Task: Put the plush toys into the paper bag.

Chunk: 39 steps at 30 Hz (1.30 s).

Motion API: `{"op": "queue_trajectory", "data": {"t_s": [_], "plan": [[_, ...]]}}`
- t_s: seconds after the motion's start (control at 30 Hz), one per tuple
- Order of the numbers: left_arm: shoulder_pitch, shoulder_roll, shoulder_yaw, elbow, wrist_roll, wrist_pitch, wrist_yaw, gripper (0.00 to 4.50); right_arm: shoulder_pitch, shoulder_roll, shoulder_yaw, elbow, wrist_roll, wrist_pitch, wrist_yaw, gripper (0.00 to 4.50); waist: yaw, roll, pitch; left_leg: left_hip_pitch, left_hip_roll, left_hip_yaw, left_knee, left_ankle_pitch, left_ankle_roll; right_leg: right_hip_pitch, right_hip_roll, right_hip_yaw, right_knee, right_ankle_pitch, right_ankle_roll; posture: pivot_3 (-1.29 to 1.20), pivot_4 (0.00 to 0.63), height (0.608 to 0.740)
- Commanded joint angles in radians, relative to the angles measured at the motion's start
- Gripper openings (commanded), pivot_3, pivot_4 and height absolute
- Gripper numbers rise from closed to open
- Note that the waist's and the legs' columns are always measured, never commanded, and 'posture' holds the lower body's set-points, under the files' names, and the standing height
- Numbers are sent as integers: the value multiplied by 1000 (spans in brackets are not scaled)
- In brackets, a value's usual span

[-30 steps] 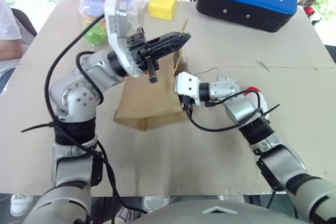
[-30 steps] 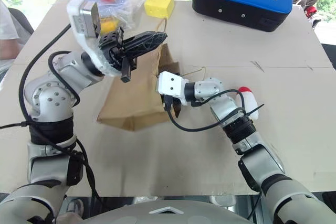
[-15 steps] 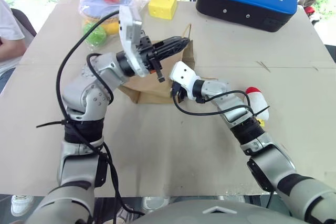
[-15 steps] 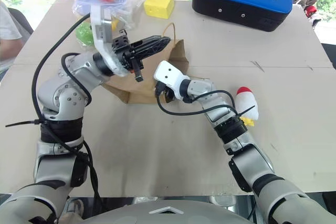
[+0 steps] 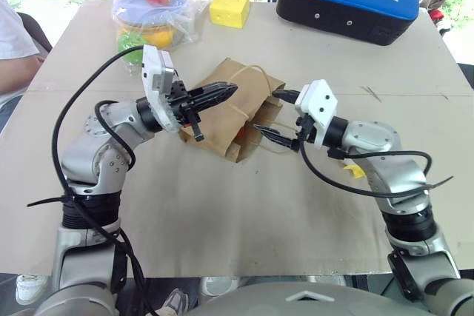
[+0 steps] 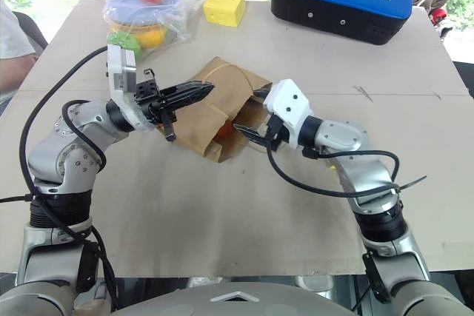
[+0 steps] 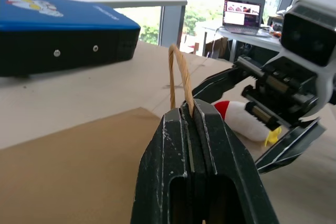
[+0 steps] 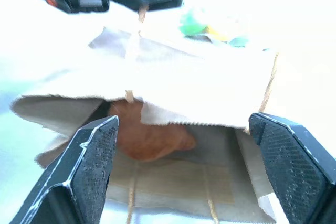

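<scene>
One toy bagged, one still on the bench.

My left end effector (image 5: 222, 92) is clenched on a cord handle (image 7: 178, 77) of the paper bag (image 5: 222, 120), which lies mid-bench with its mouth facing right; my right end effector (image 5: 275, 114) hangs released at that mouth. The right wrist view reveals the orange-brown toy (image 8: 149, 135) inside. The left wrist view shows the white chicken (image 7: 241, 121) lying beyond the right end effector. I judge it soft and light (grip the body).
</scene>
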Motion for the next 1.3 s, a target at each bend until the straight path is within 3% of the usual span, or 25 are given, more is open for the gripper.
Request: {"op": "queue_trajectory", "data": {"t_s": [0.03,0.07,0.1,0.13,0.3,0.47,0.57,0.73,0.77,0.8,0.87,1.0,1.3], "plan": [[-30,-21,8,-14,13,-31,13,0,49,-54,-181,-204,165,173,-20,3914,3,0,0,0,0,0,0,0,0,0,0,0,0,0,0,0,150,740],[-34,-26,6,-11,18,-34,15,0,77,-88,-221,-244,183,210,-20,3914,5,0,0,0,0,0,0,0,0,0,0,0,-1,0,0,0,150,740],[-39,-29,5,-9,20,-35,17,0,118,-135,-257,-279,180,234,-22,4327,8,0,0,-1,0,-1,0,0,0,0,0,0,-1,0,0,0,150,740],[-44,-32,4,-7,23,-36,17,0,158,-181,-287,-305,171,250,-25,4457,12,0,0,-1,-1,0,0,0,0,0,-1,0,-1,0,0,0,150,740],[-67,-53,-5,10,34,-40,31,0,393,-380,-354,-265,2,206,-103,4482,7,-1,0,-1,-1,0,0,0,0,1,-1,0,-2,0,0,0,150,740],[-80,-79,-26,24,60,-50,36,0,445,-341,-307,-64,-39,215,-194,4482,-7,-1,-1,1,0,2,0,0,0,0,1,2,-1,0,1,0,150,740],[-88,-90,-30,20,69,-47,41,0,432,-312,-289,7,-47,194,-221,3695,-5,-1,-1,2,0,2,0,0,0,1,1,2,0,0,1,0,150,740],[-81,-89,-19,-10,66,-36,59,0,411,-294,-292,-11,-12,148,-197,1373,-1,-2,-1,1,0,2,2,0,0,2,1,2,-1,0,1,0,150,740],[-81,-90,-20,-11,67,-36,62,0,412,-295,-298,-14,-8,141,-193,1219,0,-2,-1,1,0,2,2,0,0,2,1,2,-1,0,1,0,150,740],[-80,-91,-20,-12,67,-36,65,0,410,-289,-320,-30,20,139,-179,644,0,-2,-1,1,0,2,2,0,0,2,1,2,-1,0,1,0,150,740],[-81,-98,-15,-15,58,-30,77,0,380,-258,-380,-85,137,134,-130,16,-1,-2,-1,1,0,2,2,0,0,2,1,2,-1,0,1,0,150,740],[-87,-104,-14,-7,49,-27,71,0,221,-211,-344,-91,222,137,-125,16,-10,-1,-1,2,0,2,2,0,0,1,1,2,0,0,1,0,150,740],[-134,-127,-24,18,46,-22,59,0,-63,-92,50,217,110,30,-35,16,-4,-1,-1,0,0,0,2,0,0,1,1,1,-1,0,1,0,150,740]]}}
